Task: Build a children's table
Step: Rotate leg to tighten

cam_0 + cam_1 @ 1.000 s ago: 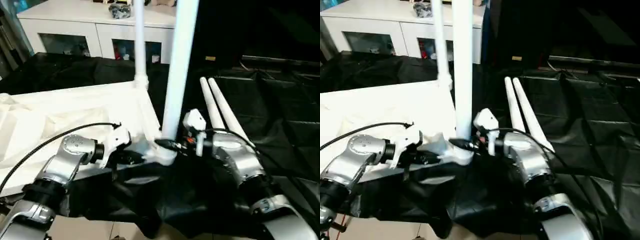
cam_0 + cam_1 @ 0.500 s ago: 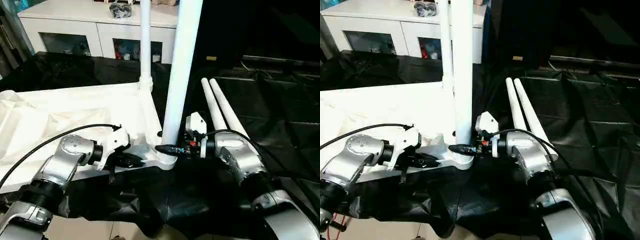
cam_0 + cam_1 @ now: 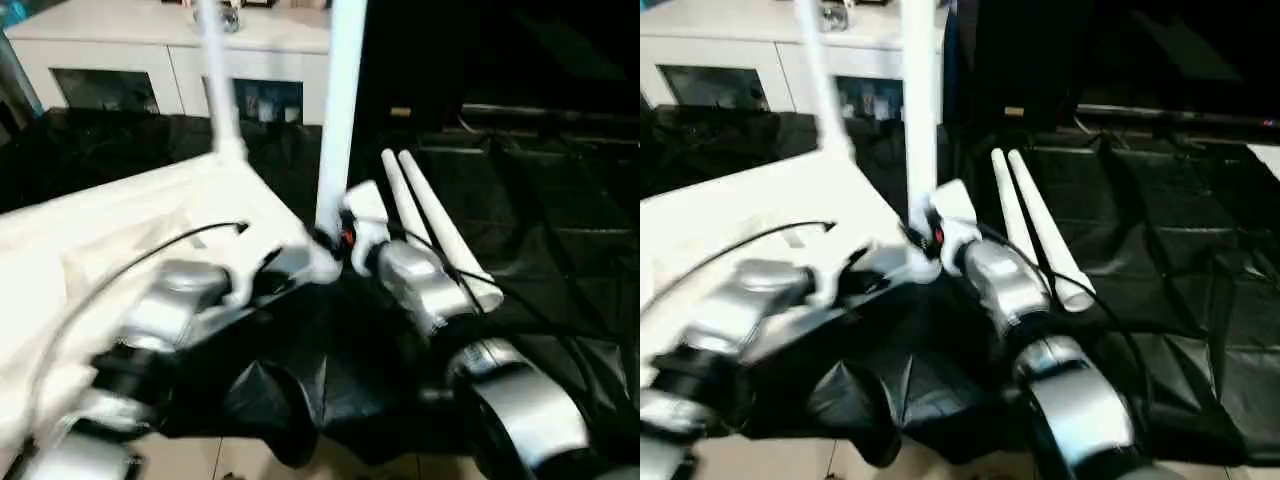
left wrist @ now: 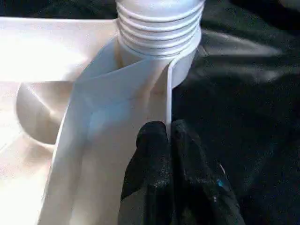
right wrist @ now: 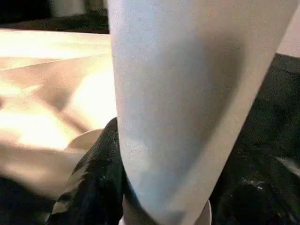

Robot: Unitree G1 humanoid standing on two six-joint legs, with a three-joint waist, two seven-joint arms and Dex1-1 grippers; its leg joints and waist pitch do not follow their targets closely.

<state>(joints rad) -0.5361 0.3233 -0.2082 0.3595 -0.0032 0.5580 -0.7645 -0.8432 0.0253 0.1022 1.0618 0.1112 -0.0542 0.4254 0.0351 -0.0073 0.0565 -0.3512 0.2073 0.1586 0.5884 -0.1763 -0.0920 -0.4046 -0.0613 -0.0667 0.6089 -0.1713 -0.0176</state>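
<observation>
White plastic tabletop lies underside up on black cloth. At its near corner socket, our left gripper pinches the tabletop's thin rim, fingers nearly shut. Our right gripper clasps an upright leg in that socket. Two spare legs lie just beyond.
</observation>
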